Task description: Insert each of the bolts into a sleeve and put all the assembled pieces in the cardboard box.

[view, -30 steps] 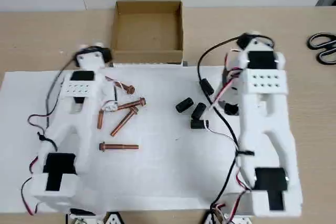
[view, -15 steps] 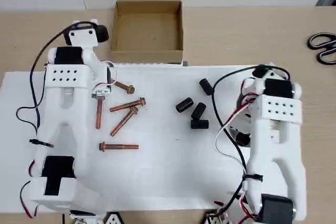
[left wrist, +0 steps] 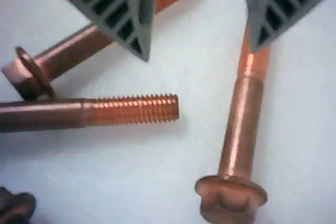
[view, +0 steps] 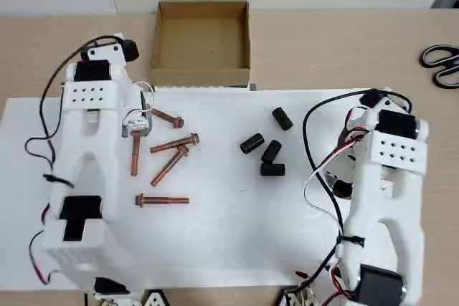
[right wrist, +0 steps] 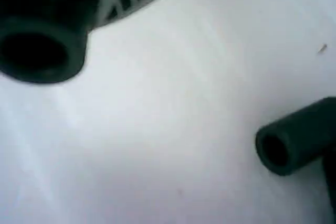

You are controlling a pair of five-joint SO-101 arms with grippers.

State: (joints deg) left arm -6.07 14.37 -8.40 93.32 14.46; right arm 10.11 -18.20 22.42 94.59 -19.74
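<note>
Several copper bolts lie loose on the white sheet (view: 215,234), among them one (view: 135,154) just below my left gripper (view: 136,125). In the left wrist view my left gripper (left wrist: 199,38) is open; one fingertip (left wrist: 257,30) hangs over the shaft of a bolt (left wrist: 239,124), and two more bolts (left wrist: 100,35) (left wrist: 89,113) lie beside it. Several black sleeves (view: 271,151) sit mid-sheet. My right gripper (view: 338,185) is at the right, shut on a black sleeve (right wrist: 37,51); another sleeve (right wrist: 294,142) lies farther off. The cardboard box (view: 202,69) stands at the back.
Scissors (view: 441,62) lie on the wooden table at the far right. Cables trail from both arms across the sheet. Bare sheet spreads between the bolts and the sleeves and towards the front edge.
My left arm has stretched towards the back and its gripper now hangs over the bolts. My right arm has drawn back to the right.
</note>
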